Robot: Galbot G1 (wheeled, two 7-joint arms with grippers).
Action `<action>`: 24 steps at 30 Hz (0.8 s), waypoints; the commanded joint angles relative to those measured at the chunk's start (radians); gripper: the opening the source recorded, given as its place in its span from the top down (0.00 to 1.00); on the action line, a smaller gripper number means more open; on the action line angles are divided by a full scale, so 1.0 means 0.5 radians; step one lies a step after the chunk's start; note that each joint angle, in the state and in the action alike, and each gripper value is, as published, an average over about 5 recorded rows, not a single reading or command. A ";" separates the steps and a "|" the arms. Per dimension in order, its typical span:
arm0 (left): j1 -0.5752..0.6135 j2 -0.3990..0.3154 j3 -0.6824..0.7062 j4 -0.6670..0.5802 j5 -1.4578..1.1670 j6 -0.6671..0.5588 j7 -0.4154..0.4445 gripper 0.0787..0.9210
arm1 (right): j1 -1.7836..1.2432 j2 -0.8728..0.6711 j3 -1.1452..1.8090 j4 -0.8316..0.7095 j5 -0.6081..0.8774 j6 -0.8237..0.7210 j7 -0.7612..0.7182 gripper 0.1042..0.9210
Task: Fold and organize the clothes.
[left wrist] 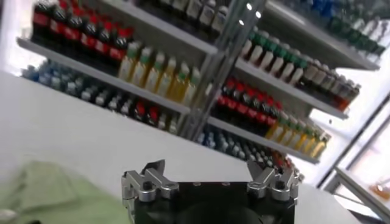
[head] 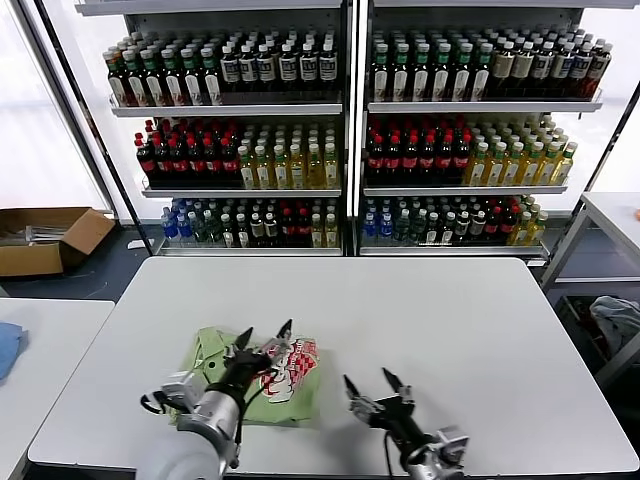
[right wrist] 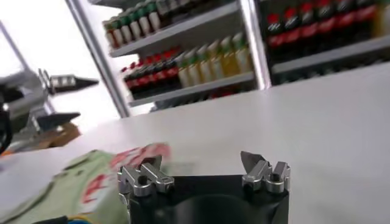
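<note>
A light green shirt (head: 300, 398) lies folded on the white table (head: 420, 320) near the front left, its red-and-white checkered print (head: 296, 366) facing up. My left gripper (head: 264, 336) is open and empty, raised just above the shirt. My right gripper (head: 369, 383) is open and empty, above the bare table just right of the shirt. The shirt shows in the right wrist view (right wrist: 91, 176) beyond the open right gripper (right wrist: 202, 161), and a corner of it in the left wrist view (left wrist: 49, 195) beside the open left gripper (left wrist: 210, 170).
Shelves of bottles (head: 340, 130) stand behind the table. A second table (head: 40, 350) at the left holds a blue cloth (head: 8, 345). A cardboard box (head: 45, 238) lies on the floor at the far left. A metal rack (head: 600, 230) stands at the right.
</note>
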 commanded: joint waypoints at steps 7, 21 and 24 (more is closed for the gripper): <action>0.233 -0.032 -0.395 -0.170 -0.008 -0.022 0.051 0.12 | 0.406 0.129 -0.493 -0.354 0.542 -0.164 0.269 0.13; 0.244 -0.123 -0.301 -0.103 0.047 -0.010 0.044 0.12 | 0.375 0.080 -0.426 -0.331 0.488 -0.206 0.239 0.55; 0.257 -0.126 -0.305 -0.095 0.051 -0.010 0.045 0.12 | 0.358 0.048 -0.389 -0.313 0.312 -0.219 0.162 0.65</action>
